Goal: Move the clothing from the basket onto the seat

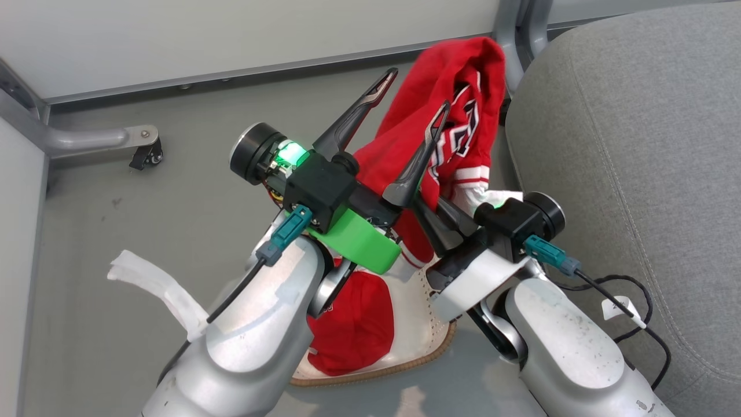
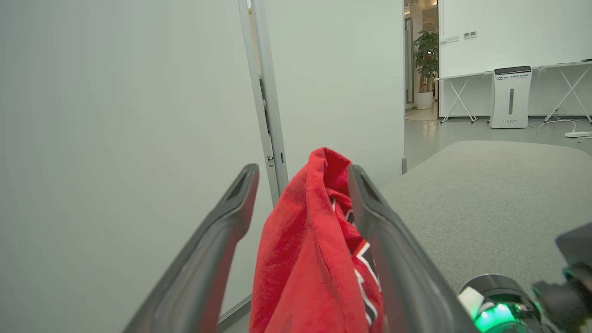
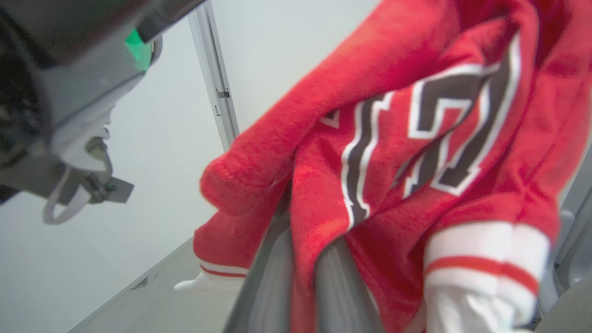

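Right wrist view | right gripper [image 3: 300, 249] clamped on clothing [image 3: 393, 138] | left gripper [image 2: 301, 175] spread wide, gripping nothing | likely soft, light: pinch bunched fold

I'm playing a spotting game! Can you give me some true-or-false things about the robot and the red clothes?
1. The left gripper is open. True.
2. The right gripper is open and holds nothing. False: it is shut on the lifted red garment.
3. Another red garment lies in the basket. True.
4. The lifted red garment lies flat on the seat. False: it hangs in the air beside the seat.
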Robot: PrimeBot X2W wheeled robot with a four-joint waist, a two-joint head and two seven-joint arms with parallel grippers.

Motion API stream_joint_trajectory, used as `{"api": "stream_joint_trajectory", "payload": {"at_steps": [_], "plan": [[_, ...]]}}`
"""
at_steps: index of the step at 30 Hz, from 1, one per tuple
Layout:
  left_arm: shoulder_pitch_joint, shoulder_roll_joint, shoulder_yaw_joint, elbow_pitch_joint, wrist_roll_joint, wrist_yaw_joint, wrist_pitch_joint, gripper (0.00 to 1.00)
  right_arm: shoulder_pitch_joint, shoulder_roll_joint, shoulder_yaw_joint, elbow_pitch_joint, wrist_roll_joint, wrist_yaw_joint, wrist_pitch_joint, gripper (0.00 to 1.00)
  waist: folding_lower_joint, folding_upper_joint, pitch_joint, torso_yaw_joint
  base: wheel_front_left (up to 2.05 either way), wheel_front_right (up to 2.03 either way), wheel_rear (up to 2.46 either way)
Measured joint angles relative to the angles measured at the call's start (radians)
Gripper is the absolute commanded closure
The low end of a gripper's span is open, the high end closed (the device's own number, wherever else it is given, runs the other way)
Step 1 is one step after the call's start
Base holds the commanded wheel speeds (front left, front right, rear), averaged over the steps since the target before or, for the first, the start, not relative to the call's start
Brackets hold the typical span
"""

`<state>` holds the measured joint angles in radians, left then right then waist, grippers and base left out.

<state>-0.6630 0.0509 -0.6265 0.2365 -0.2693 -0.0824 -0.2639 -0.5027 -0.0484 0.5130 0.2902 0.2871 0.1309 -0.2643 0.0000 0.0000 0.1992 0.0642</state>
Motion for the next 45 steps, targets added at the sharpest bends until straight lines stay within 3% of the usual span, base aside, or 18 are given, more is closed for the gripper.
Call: {"api": "stream_joint_trajectory", "payload": {"at_steps": [19, 45], "plan": [[0.018, -0.001, -0.015, 0.011, 0.023, -0.007, 0.0, 0.0, 0.056, 0.0, -0.144, -0.035, -0.075, 0.0, 0.0, 1.0, 0.0, 0.0, 0.023, -0.056, 0.0, 0.0, 0.0], [0.058, 0.01, -0.011, 0.052, 0.082, -0.038, 0.0, 0.0, 0.196, -0.001, -0.447, -0.21, -0.142, 0.0, 0.0, 1.0, 0.0, 0.0, 0.084, -0.335, 0.0, 0.0, 0.0]]}}
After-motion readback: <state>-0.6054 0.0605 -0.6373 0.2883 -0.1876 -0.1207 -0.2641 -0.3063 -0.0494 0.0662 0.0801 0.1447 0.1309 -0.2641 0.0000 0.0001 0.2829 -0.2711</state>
